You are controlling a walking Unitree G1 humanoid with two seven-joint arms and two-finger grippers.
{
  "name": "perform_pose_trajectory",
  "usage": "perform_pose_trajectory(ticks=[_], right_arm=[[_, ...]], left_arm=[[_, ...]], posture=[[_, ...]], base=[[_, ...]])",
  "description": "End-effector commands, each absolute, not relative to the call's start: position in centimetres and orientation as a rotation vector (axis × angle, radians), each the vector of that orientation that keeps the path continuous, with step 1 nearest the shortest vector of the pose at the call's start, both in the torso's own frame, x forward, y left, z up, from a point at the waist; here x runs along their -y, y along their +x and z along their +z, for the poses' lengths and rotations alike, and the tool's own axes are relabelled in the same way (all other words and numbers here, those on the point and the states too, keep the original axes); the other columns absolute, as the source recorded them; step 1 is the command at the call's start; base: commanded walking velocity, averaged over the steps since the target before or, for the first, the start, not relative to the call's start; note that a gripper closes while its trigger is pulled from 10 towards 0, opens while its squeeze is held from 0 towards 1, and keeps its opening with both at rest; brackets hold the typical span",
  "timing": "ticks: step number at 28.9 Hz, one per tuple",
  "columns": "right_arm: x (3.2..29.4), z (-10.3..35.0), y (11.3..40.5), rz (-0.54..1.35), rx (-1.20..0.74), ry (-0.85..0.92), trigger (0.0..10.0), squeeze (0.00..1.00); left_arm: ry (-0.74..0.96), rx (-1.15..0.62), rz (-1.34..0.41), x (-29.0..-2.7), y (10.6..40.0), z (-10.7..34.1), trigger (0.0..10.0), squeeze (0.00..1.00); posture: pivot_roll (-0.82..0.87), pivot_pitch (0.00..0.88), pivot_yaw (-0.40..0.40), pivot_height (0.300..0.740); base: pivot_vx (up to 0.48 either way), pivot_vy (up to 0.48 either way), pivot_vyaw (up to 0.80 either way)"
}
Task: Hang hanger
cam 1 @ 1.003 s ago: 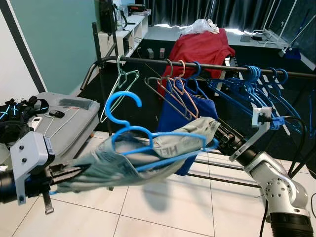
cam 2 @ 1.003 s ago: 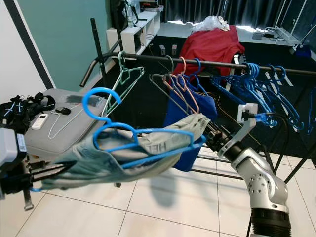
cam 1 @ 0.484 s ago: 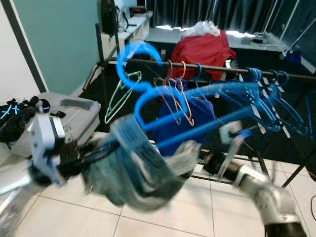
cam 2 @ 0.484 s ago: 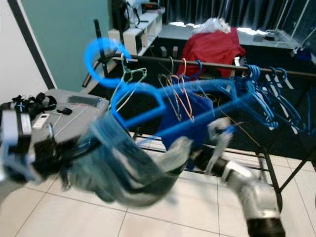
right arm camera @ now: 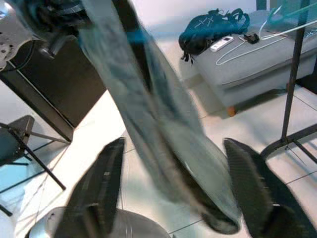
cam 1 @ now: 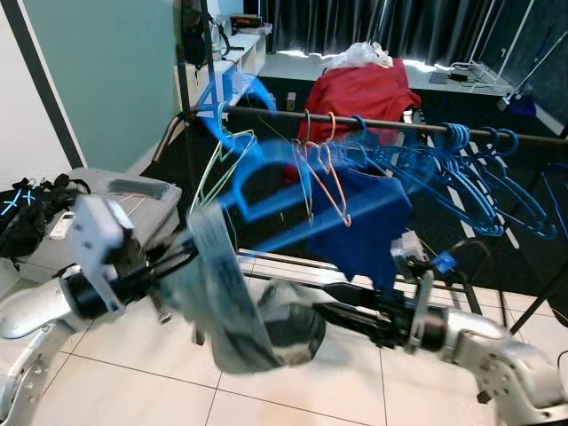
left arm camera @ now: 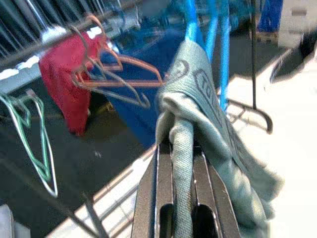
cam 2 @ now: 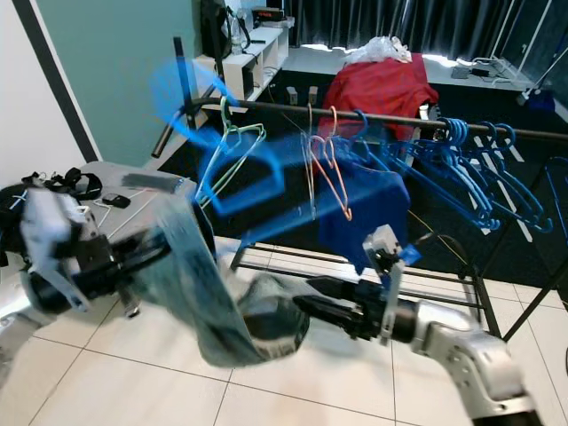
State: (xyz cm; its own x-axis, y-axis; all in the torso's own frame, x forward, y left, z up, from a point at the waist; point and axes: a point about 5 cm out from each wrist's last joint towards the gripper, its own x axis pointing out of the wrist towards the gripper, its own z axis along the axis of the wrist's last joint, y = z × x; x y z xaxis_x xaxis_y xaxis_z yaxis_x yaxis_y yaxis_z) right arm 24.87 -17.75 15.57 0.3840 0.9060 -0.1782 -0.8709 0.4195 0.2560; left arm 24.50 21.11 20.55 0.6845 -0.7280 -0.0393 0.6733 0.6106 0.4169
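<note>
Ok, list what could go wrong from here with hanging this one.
1. The left gripper pinches only the grey-green garment, so the blue hanger could slip out.
2. The right gripper is open, so nothing steadies the swinging cloth.
3. The hook could snag the green wire hanger on the rail.

Bright blue plastic hanger [cam 1: 266,191] carries a pale grey-green cloth garment [cam 1: 231,297] with dark printed lettering. Dark metal rail [cam 1: 399,124] bears blue, orange and mint-green hangers. Red fabric [cam 1: 359,89] lies behind; floor tiles white.
</note>
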Motion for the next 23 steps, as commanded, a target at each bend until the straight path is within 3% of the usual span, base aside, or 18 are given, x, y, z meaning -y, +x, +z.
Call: perform_pose_trajectory(ticks=[1,3,4,5,8,10,12,13,15,16,23], right_arm=[[18.5,14.9,24.4,1.129,-0.385,0.02,10.0,1.0],[21.0,13.2,24.0,1.033,-0.559,-0.205,10.0,1.0],[21.0,13.2,24.0,1.033,-0.559,-0.205,10.0,1.0],[22.6,12.9,23.7,0.979,-0.623,-0.297,10.0,1.0],[22.4,15.0,23.6,1.009,-0.531,-0.227,10.0,1.0],[21.7,18.8,23.7,1.063,-0.313,-0.099,10.0,1.0],[22.0,20.2,24.3,1.028,-0.211,-0.087,10.0,1.0],[22.6,21.0,25.1,0.965,-0.15,-0.103,10.0,0.76],[22.9,21.2,25.7,0.918,-0.124,-0.121,10.0,0.76],[23.1,20.9,26.3,0.877,-0.127,-0.151,10.0,0.0],[21.7,19.4,26.5,0.938,-0.192,-0.248,10.0,0.0]], left_arm=[[0.561,0.04,-0.814,-22.2,24.5,19.5,10.0,0.0],[0.725,-0.08,-0.8,-23.9,24.7,18.6,10.0,0.0],[0.725,-0.08,-0.8,-23.9,24.7,18.6,10.0,0.0],[0.79,-0.104,-0.789,-24.4,24.9,18.7,10.0,0.0],[0.83,-0.094,-0.785,-24.6,25.3,19.2,10.0,0.0],[0.874,-0.078,-0.805,-24.4,25.6,19.9,10.0,0.0],[0.896,-0.067,-0.823,-24.2,25.7,20.2,10.0,0.0],[0.909,-0.052,-0.853,-23.8,25.8,20.4,10.0,0.0],[0.915,-0.042,-0.873,-23.5,25.9,20.6,10.0,0.0],[0.908,-0.027,-0.909,-22.8,25.9,20.6,10.0,0.0],[0.933,0.023,-1.028,-20.7,26.2,20.4,10.0,0.0]], posture=[[0.0,0.0,-0.01,0.74],[0.0,0.0,-0.006,0.74],[0.0,0.0,-0.006,0.74],[0.0,0.0,-0.005,0.74],[0.0,0.0,0.0,0.74],[-0.01,0.0,0.004,0.74],[-0.01,0.0,0.007,0.74],[-0.01,0.0,0.008,0.74],[-0.01,0.0,0.008,0.74],[0.0,0.0,0.007,0.74],[-0.01,0.0,0.009,0.74]], base=[[0.0,0.0,0.0],[0.0,0.0,0.0],[0.0,0.0,0.0],[0.0,0.0,0.0],[0.0,0.0,0.0],[0.0,0.0,0.0],[0.0,0.0,0.0],[0.0,0.0,0.0],[0.0,0.0,0.0],[0.0,0.0,0.0],[0.0,0.0,0.0]])
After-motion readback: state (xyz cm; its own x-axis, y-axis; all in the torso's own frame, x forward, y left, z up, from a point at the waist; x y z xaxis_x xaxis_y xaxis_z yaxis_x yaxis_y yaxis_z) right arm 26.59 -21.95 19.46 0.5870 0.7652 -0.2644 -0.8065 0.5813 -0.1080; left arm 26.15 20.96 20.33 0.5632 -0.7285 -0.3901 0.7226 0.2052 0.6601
